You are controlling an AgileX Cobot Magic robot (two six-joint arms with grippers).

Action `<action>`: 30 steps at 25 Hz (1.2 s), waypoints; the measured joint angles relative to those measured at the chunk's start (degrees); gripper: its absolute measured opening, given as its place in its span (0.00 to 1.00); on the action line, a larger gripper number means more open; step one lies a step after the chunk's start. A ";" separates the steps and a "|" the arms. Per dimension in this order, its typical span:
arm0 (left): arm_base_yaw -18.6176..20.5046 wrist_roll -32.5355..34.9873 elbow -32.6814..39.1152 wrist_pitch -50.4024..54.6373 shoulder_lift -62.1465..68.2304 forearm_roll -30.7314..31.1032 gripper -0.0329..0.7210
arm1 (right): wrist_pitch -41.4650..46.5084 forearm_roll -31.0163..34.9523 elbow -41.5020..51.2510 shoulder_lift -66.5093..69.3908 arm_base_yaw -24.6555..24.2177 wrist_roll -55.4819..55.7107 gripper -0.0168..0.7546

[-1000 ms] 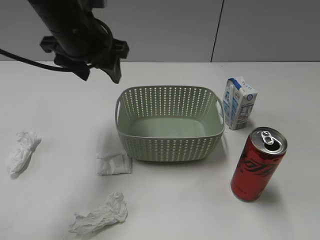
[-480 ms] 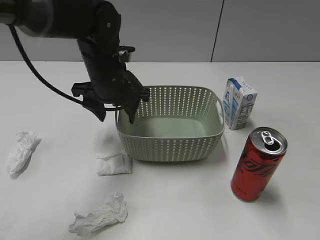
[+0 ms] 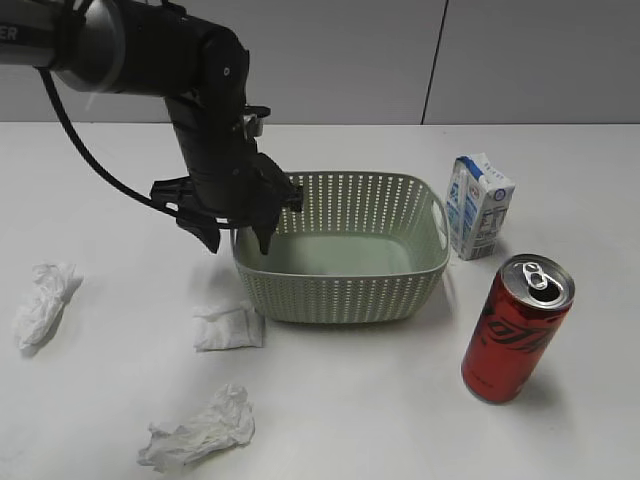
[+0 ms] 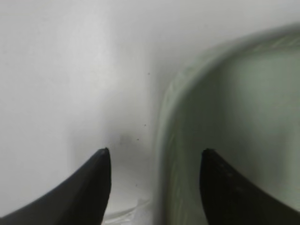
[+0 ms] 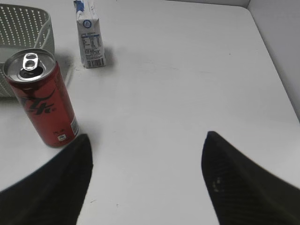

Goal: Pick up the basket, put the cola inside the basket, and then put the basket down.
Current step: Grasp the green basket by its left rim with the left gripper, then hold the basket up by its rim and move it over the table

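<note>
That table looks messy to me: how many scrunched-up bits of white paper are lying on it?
3. One paper wad lies far left, one folded piece sits by the basket's front-left corner, one lies near the front edge. The arm or basket could hide more.

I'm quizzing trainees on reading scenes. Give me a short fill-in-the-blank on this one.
1. The left gripper straddles the basket's ____ end wall.
2. The cola stands ____ on the table.
3. The milk carton stands ____ the basket.
4. Inside, the basket is ____.

Missing words: left; upright; outside; empty
</note>
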 joint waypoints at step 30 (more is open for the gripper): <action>9.12 3.94 -0.13 5.82 -8.30 -7.04 0.04 | 3.02 5.70 -10.97 18.98 0.00 0.00 0.74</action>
